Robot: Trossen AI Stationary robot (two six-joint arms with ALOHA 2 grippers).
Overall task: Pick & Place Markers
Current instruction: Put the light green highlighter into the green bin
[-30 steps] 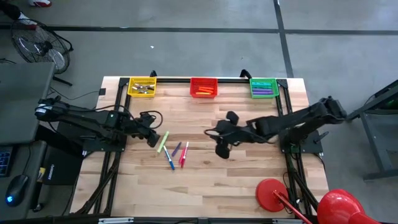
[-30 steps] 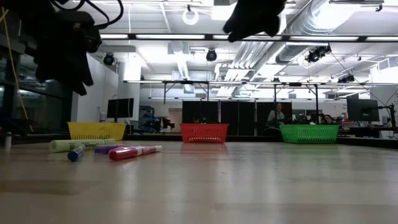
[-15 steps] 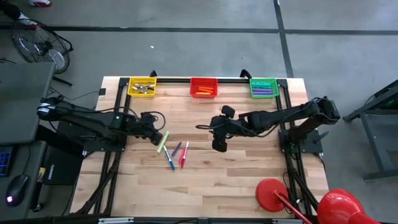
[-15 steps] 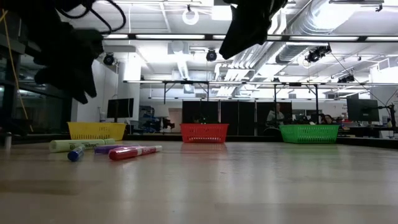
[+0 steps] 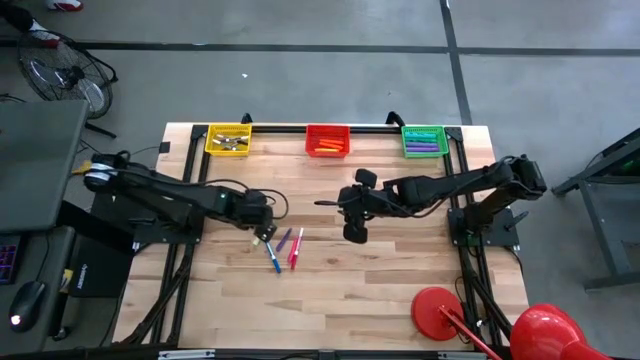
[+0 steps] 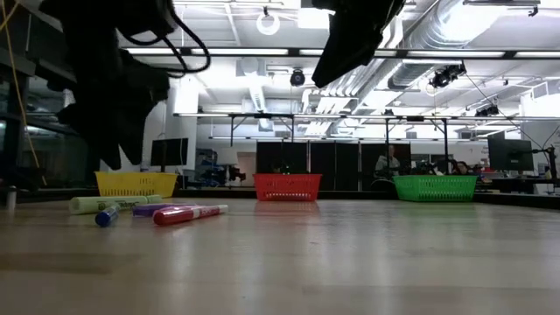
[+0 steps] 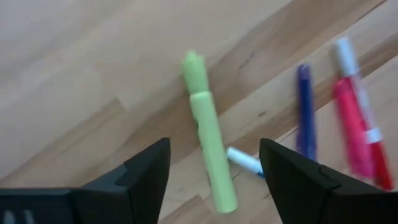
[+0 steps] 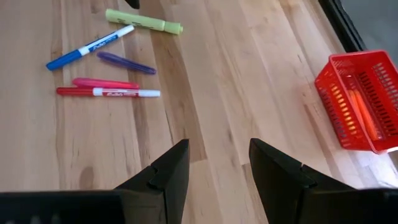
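Observation:
Five markers lie loose on the wooden table left of its middle: a light green one [image 7: 208, 158], a blue-and-white one [image 8: 90, 46], a purple one [image 8: 126, 62], a pink one [image 8: 106, 83] and a red-and-white one [image 8: 107, 93]. In the high view they form a small cluster [image 5: 283, 247]. My left gripper [image 7: 213, 149] is open and hovers above the green marker, one finger on either side of it, touching nothing. My right gripper [image 5: 352, 228] is open too and hangs above bare table to the right of the cluster.
Three mesh baskets stand along the far edge: yellow [image 5: 228, 139], red [image 5: 327, 140] holding orange markers, green [image 5: 423, 140] holding purple ones. A red round-based object [image 5: 436, 309] sits at the near right corner. Bare wood lies between the cluster and the baskets.
My left gripper has moved toward the table's right and come down, ending over the green marker. My right gripper shifted a little toward the left, then kept still. The markers have not moved.

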